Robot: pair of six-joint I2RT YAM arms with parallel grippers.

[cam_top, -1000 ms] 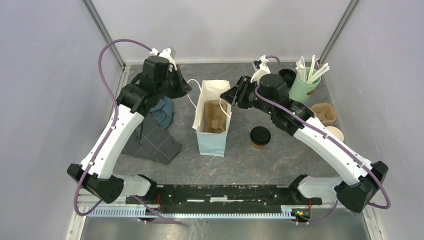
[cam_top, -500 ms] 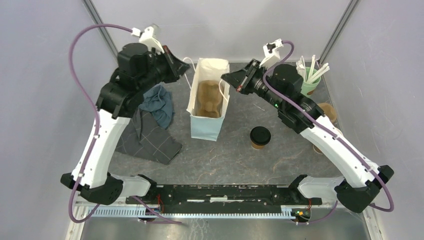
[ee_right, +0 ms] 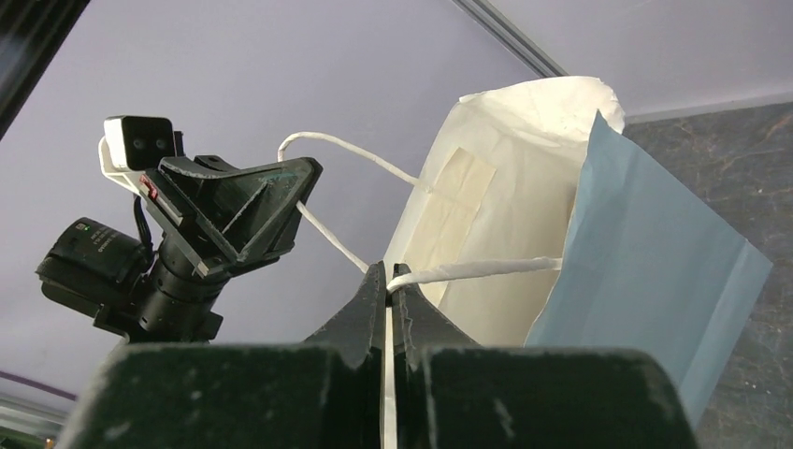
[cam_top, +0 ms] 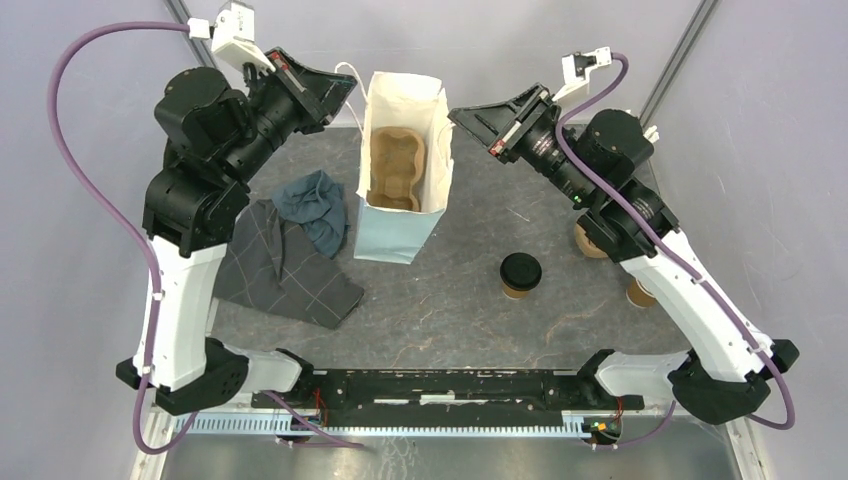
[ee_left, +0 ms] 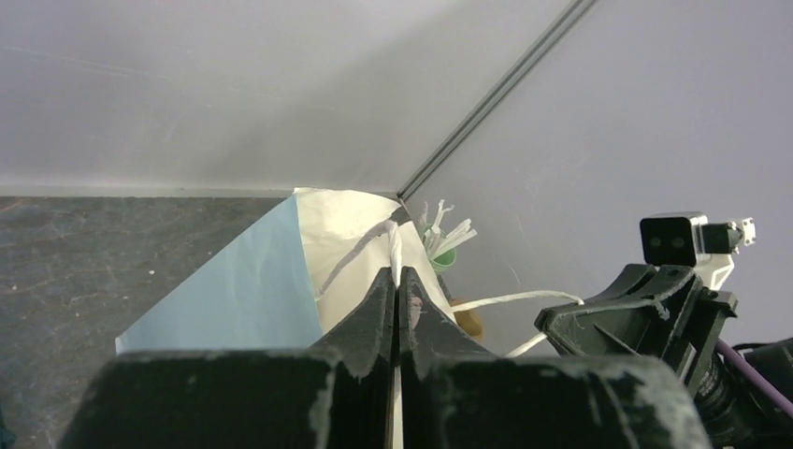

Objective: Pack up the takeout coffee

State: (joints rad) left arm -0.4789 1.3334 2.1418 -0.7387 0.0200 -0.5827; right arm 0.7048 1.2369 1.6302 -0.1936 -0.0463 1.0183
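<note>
The takeout coffee (cam_top: 520, 274), a brown paper cup with a black lid, stands on the table right of the bag and apart from both grippers. The light blue paper bag (cam_top: 395, 225) hangs upright with its mouth open, and a brown pulp cup carrier (cam_top: 393, 170) lies inside it. My left gripper (cam_top: 347, 84) (ee_left: 396, 277) is shut on the bag's left white cord handle (ee_left: 395, 245). My right gripper (cam_top: 457, 118) (ee_right: 386, 277) is shut on the right cord handle (ee_right: 477, 269). The two grippers face each other across the top of the bag.
A grey checked cloth (cam_top: 285, 272) and a blue cloth (cam_top: 312, 215) lie left of the bag. Brown paper cups (cam_top: 640, 292) stand partly hidden under my right arm. A green cup of white stirrers (ee_left: 439, 245) stands at the back right corner.
Both arms have risen and spread apart, lifting the bag by its handles and standing it taller. The right gripper closed on its handle. The coffee stayed put.
</note>
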